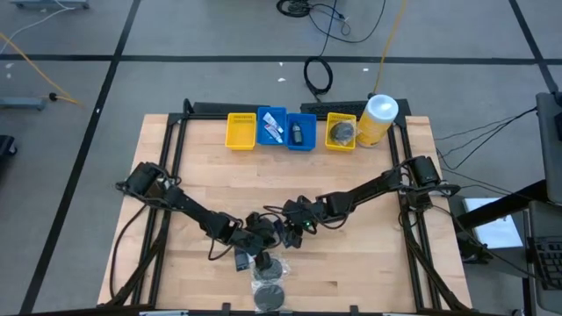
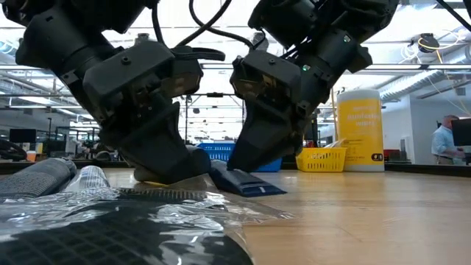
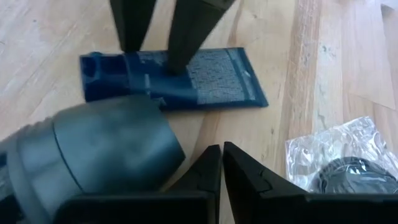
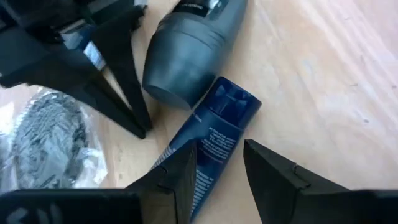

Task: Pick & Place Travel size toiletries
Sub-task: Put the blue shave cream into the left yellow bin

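Observation:
A dark blue tube point(image 3: 205, 81) lies flat on the wooden table, and a grey bottle point(image 3: 93, 149) lies beside its cap end point(image 4: 230, 99). My right gripper point(image 4: 221, 180) is open and slants down over the tube's middle, in front of the bottle. My left gripper point(image 3: 222, 165) is shut, its tips low by the bottle's side, and I see nothing between them. In the high view both grippers meet at the table's middle, the left point(image 1: 255, 239) and the right point(image 1: 294, 230). Two round mesh puffs in clear plastic point(image 1: 268, 268) point(image 1: 270, 296) lie nearer the front edge. My right gripper comes slanting down from the table's right, its fingers standing across the blue tube toward its cap end. One fingertip point(image 4: 180, 174) lies over the tube; wood shows beside the other. Whether it touches the tube, I cannot tell. The tube stays on the table.
Along the far edge stand a yellow bin point(image 1: 241, 130), two blue bins point(image 1: 272, 127) point(image 1: 300, 132), another yellow bin point(image 1: 341, 132) and a big yellow canister point(image 1: 378, 118). A person shows in the room beyond point(image 2: 445, 140). Bare wood lies to the left and right of the grippers.

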### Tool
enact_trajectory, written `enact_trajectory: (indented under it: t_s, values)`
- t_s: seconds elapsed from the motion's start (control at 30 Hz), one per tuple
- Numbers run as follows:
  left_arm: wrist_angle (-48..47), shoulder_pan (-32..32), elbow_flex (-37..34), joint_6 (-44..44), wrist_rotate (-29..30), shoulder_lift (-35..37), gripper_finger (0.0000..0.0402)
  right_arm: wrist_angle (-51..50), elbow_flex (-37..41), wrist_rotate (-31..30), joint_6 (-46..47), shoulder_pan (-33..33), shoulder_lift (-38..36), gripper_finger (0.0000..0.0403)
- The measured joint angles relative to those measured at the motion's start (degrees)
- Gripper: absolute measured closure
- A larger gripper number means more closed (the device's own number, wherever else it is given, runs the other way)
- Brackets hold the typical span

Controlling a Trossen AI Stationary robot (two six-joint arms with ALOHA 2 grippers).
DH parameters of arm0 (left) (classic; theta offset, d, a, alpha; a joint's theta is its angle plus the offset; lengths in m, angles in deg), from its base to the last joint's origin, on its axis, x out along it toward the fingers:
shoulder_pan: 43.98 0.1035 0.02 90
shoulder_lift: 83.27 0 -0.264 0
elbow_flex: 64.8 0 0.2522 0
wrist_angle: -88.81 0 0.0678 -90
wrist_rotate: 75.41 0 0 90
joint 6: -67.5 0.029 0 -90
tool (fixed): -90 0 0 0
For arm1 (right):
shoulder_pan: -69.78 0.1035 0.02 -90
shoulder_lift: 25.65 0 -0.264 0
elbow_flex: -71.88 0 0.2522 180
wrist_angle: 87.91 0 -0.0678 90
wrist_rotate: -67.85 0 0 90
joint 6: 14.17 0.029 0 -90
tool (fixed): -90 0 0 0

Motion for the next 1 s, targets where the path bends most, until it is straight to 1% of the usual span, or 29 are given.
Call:
enact_trajectory:
  t_s: [0.07, 0.13, 0.33, 0.43, 0.5, 0.63, 0.73, 0.93, 1.0]
  values:
    - [0.56, 0.00, -0.02, 0.68, 0.00, -0.07, 0.0382, 0.53, 0.00, -0.53, -0.45, 0.00, 0.02, 0.0277]
    - [0.65, 0.13, -0.02, 0.85, 0.20, -0.11, 0.0382, 1.11, 0.00, 0.64, -0.44, 0.01, 0.04, 0.0277]
    - [0.00, 0.51, -0.02, 1.44, 3.70, -0.13, 0.0382, 2.81, -0.04, 3.61, 0.94, 0.00, 1.92, 0.0277]
    - [-0.43, 0.55, -0.02, 1.44, 4.67, -0.13, 0.0382, 7.66, -0.04, 7.13, 0.94, -0.09, 4.07, 0.0277]
    - [-0.40, 0.50, -0.09, 1.46, 4.73, -0.13, 0.0382, 10.92, -0.04, 8.29, 0.93, -0.09, 5.37, 0.0277]
    - [-0.66, 0.52, -0.09, 1.26, 4.57, -0.11, 0.0382, 11.26, -0.02, 9.11, 0.75, -0.20, 5.57, 0.0283]
    - [-0.44, 0.55, -0.09, 1.46, 4.42, -0.11, 0.0382, 10.02, -0.02, 9.22, -0.34, -0.18, 4.79, 0.0307]
    - [-0.62, 0.55, -0.09, 1.32, 4.20, -0.11, 0.0382, 10.81, -0.02, 9.72, -1.18, -0.11, 4.74, 0.0380]
    - [-0.66, 0.55, -0.09, 1.00, 4.11, -0.11, 0.0382, 11.11, -0.02, 10.70, -1.89, -0.09, 4.74, 0.0392]
